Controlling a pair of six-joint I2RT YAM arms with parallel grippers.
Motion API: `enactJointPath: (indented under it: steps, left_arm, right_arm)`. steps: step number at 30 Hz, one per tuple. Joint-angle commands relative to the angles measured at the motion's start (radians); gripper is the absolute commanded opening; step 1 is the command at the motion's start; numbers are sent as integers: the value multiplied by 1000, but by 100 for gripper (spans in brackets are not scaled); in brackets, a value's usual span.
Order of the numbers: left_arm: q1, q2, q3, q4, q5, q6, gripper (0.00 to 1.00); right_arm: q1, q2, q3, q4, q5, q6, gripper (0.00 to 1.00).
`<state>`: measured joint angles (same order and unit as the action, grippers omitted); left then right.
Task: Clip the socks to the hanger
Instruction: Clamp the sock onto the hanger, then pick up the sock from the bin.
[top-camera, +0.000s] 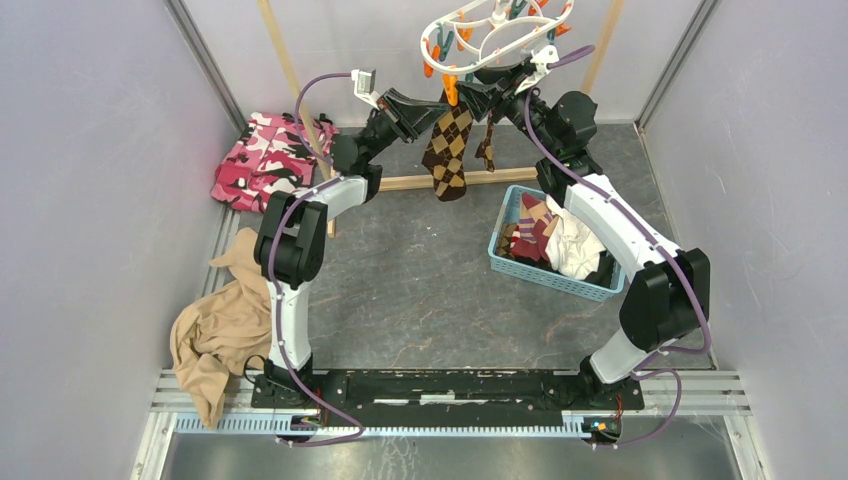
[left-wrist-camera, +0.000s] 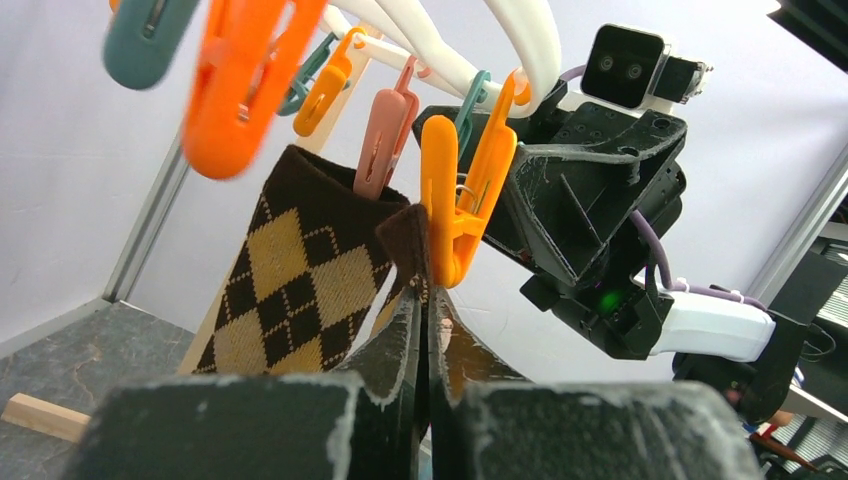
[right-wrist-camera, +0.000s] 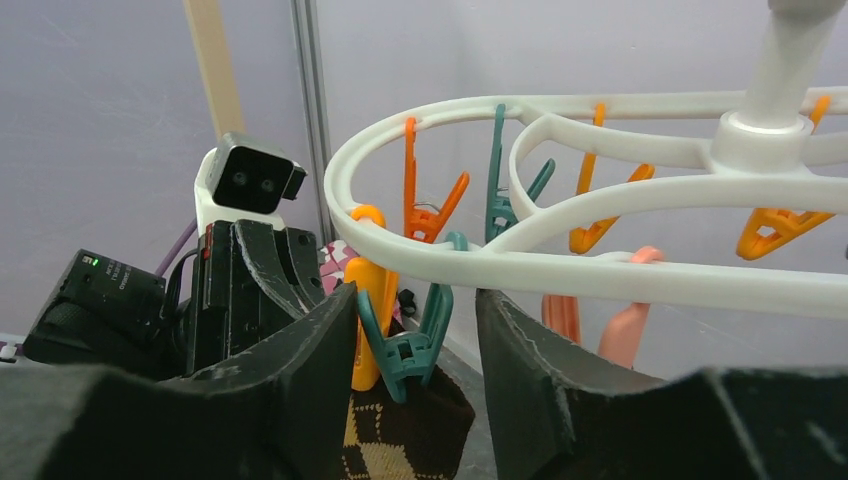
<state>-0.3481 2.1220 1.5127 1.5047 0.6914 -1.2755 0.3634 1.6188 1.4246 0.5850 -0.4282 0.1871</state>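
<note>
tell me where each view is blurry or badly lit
left wrist: the nearest orange pin is smeared out of focus, while the argyle sock is sharp; right wrist: the right fingers are dark and a bit soft up close, and the hanger is crisp; top external: even light, no glare, soft shadows, all in focus

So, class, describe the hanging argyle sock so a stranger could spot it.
Find the white oval hanger up at the back. Beneath its clothespins hangs the argyle sock, brown with tan diamonds. Other socks lie heaped in the blue basket; this one dangles.
</note>
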Motion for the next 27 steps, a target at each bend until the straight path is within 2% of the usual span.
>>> enactJointPath:
  steps: [1,3,7,12,17,19,23,27]
  left_arm:
    - [8,6,40,69,6,-41,7]
    - [8,7,41,68,5,-42,9]
    - [9,3,38,59,0,-41,23]
    - [15,-25,-17,32,-22,-9,47]
    - [34,-122,-166,-41,-78,97,66]
    - [40,-166,-218,-84,-95,150,70]
    - [48,-250,-299,-165,-122,247,76]
    - [48,-322,-344,-238,-125,325,78]
  right_arm:
    - [-5,-8,1,44,0,7,54]
    - [-5,-13,-1,43,1,5,57]
    - [-7,-30,-14,33,-1,-1,65]
    - [-15,-71,-27,-32,-1,-22,82]
    - [-20,-119,-37,-131,-18,-76,93]
    - [-23,-142,-55,-153,-35,-91,98]
    - [-26,-183,-81,-200,-49,-114,98]
    - [-37,-220,-109,-244,-64,-124,98]
